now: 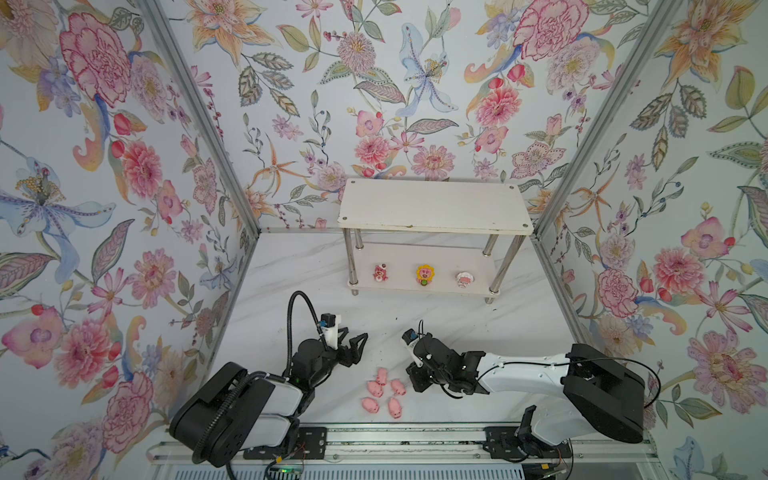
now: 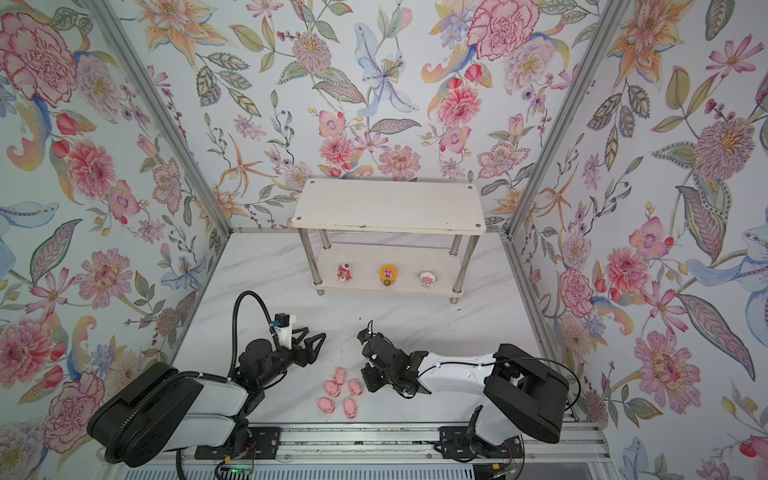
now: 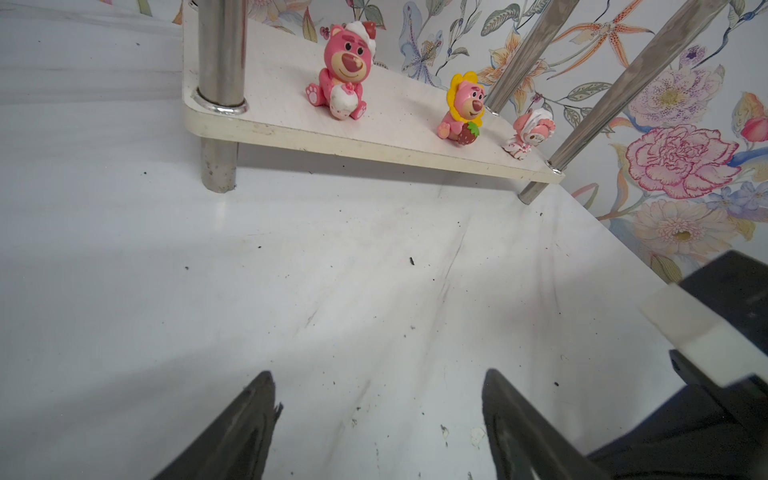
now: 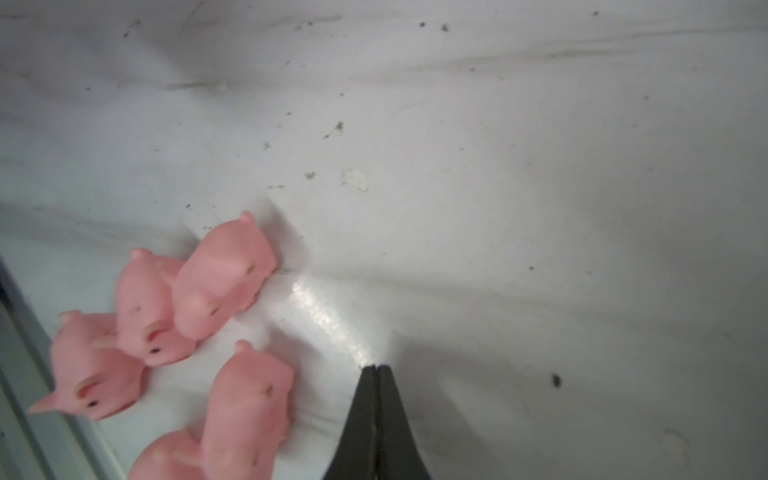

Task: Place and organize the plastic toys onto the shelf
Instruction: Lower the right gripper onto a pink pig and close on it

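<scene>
top pair: high over my base, looking down and forward on the whole tabletop [image 1: 291,270], both nearly same | my left wrist: low, near, facing the shelf [image 3: 270,83], lower tier | my right wrist: very close above the pigs [image 4: 224,270], seen also in both top views

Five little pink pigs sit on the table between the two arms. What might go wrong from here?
1. The pigs lie bunched, some touching, with the right jaws shut beside them; grabbing one may scatter the others toward the table's near edge.
2. Three figurines stand near the front of the shelf's lower board; an arm reaching in might topple the bear or clip a chrome leg.
</scene>
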Controlling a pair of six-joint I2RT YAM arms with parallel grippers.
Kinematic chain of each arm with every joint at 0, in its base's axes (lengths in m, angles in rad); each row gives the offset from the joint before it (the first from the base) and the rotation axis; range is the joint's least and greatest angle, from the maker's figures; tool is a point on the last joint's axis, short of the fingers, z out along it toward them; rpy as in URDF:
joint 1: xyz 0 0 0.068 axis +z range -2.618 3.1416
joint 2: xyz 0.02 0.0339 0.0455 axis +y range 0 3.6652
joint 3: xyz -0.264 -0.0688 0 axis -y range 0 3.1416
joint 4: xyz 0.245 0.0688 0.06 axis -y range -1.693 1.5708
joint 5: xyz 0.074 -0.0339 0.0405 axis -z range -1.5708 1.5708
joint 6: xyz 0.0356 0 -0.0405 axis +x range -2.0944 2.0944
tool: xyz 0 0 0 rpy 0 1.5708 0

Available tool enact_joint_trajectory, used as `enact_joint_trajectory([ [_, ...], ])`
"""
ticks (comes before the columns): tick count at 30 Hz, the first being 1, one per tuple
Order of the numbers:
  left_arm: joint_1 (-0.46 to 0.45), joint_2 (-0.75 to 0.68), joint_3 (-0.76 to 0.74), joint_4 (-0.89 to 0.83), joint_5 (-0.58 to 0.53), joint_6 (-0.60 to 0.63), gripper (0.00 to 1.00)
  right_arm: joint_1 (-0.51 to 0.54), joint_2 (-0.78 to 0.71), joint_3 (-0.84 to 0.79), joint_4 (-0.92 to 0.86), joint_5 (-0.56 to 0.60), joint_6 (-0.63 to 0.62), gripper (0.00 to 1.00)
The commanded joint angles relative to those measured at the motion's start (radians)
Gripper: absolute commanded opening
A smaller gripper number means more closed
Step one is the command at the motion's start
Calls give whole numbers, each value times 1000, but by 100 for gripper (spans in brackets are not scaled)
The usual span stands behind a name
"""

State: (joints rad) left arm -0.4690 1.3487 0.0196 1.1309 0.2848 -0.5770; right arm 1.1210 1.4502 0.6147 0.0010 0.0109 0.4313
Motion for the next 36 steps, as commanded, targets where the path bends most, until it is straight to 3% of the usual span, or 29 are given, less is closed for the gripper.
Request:
enact_joint_trajectory([
  [1,13,16,3,39,19,-13,79,71,-51,43,-85,28,-3,0],
  [6,12,21,3,46,27,-18,79,123,-70,10,-64,27,47,0],
  [17,14,9,-2,42,24,-13,79,64,58,-26,17,29,105,0],
  [26,15,22,2,50,30,-17,79,-72,-85,-125,14,41,111,0],
  [31,14,21,1,49,30,-16,79,-80,-184,-99,-70,46,88,1],
  [34,14,24,2,52,30,-17,79,-18,-202,-70,-91,53,52,15],
  [36,16,30,2,56,32,-19,79,30,-185,-52,-93,58,29,41],
])
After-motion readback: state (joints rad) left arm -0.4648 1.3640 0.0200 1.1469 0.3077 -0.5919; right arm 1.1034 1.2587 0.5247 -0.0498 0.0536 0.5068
